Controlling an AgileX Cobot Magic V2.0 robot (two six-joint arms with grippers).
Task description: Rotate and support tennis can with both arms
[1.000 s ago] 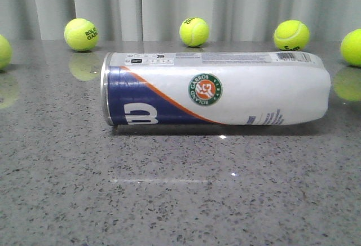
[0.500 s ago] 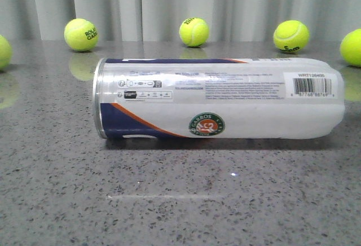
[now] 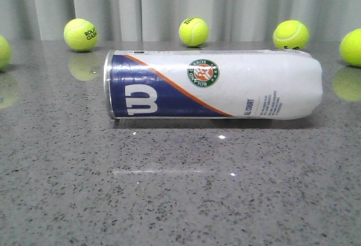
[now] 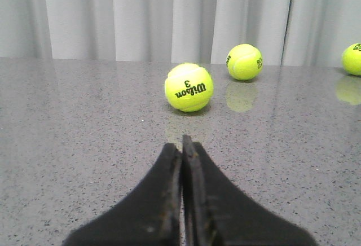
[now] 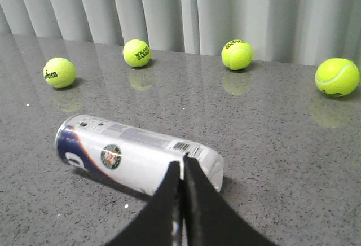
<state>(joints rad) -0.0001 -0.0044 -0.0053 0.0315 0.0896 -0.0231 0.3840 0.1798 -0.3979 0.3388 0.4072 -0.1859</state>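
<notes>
**Two closed grippers, one loose can**

The can lies on its side across the middle of the desk, metal rim toward the robot's left, navy panel with the W logo facing the front camera and the round badge near the top of its curve. Nothing touches it in any view. The left gripper has its fingers pressed flat together with nothing between them; it points at a ball marked Wilson 3, and the can does not appear in its view at all. The right gripper is likewise closed on nothing, its tips showing in front of the can's closed, barcode end; whether they touch it I cannot tell.

The main risk, as I judge it, is rolling. A smooth cylinder on a polished desk will run from any push off its axis, and closed wedge tips offer only a narrow contact. If one arm nudges before the other braces the opposite end, the can may pivot or skid toward the balls along the back. The left arm looks poorly placed to support it. The opaque wall may also dent under a hard poke.
</notes>
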